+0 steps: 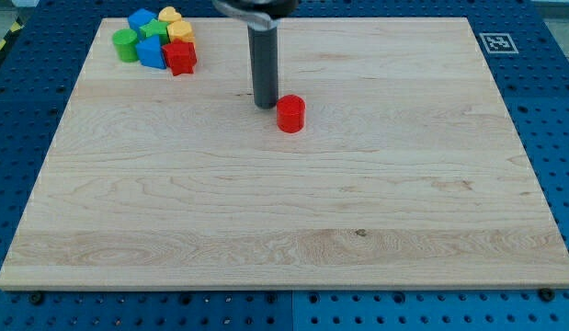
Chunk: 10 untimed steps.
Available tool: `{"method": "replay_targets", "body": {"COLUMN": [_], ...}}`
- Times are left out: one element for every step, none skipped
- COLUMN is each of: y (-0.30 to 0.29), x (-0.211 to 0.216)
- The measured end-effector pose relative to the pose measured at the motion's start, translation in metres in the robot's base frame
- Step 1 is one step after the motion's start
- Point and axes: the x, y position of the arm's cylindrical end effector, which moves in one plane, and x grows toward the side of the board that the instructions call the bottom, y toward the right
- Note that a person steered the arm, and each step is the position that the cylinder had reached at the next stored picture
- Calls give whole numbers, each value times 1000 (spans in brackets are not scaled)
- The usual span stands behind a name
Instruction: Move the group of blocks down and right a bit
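A tight group of blocks sits at the board's top left: a blue block (142, 18), a green block (153, 30), a yellow block (170, 15), a yellow hexagon-like block (180, 31), a green cylinder (126, 44), a blue block (152, 52) and a red star-like block (181, 57). A red cylinder (290, 114) stands alone near the top centre. My tip (265, 105) rests on the board just left of the red cylinder, close to it, and well right of and below the group.
The wooden board (284, 230) lies on a blue perforated table. A black-and-white marker tag (496, 42) sits off the board's top right corner.
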Motion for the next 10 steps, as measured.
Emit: {"method": "replay_targets", "body": {"y": [-10,-55,-100,-96,-46,-34,-37,-50,-69,-69], "x": [-61,-102,-105,-116,-139,-165,-166,-164,-131,-80]}}
